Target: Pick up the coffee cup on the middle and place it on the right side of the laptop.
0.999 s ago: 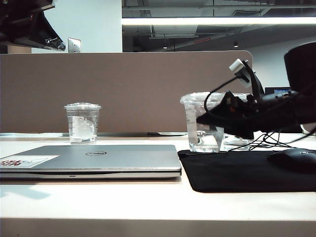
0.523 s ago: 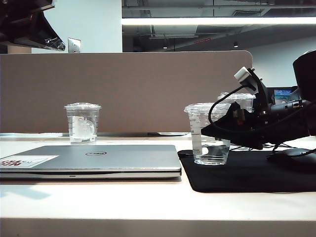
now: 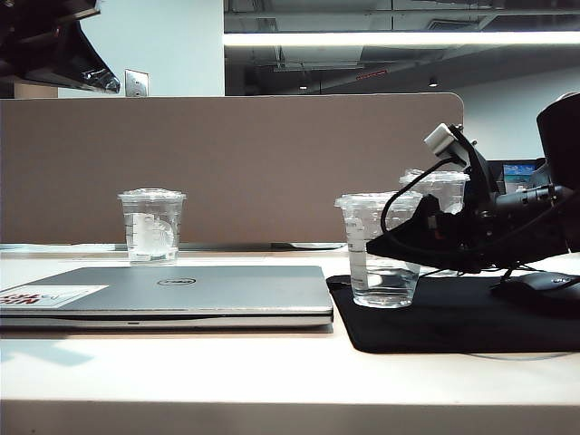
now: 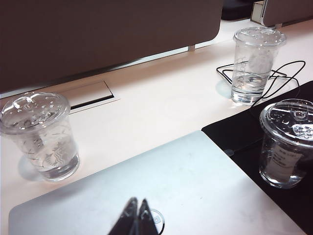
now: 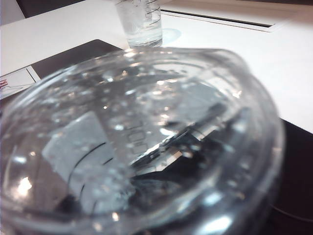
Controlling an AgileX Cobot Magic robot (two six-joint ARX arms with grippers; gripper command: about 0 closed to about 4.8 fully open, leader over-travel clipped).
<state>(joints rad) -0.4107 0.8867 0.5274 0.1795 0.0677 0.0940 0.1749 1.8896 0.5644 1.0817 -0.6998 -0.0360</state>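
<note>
The coffee cup, small and clear with a flat lid, stands on the black mat just right of the silver laptop. My right gripper reaches in from the right, its black fingers open at the cup's side. In the right wrist view the cup's lid fills the picture and hides the fingers. The left wrist view shows the same cup beside the laptop lid. My left gripper hangs shut above the lid near its round logo, holding nothing.
A clear cup with a round white logo stands behind the laptop on the left. A taller clear cup stands behind the right arm, amid black cables. A black mouse lies on the mat. A brown partition closes the back.
The right gripper brought the coffee cup down onto the black mat, then shifted it slightly left toward the laptop. The left arm stayed still.
</note>
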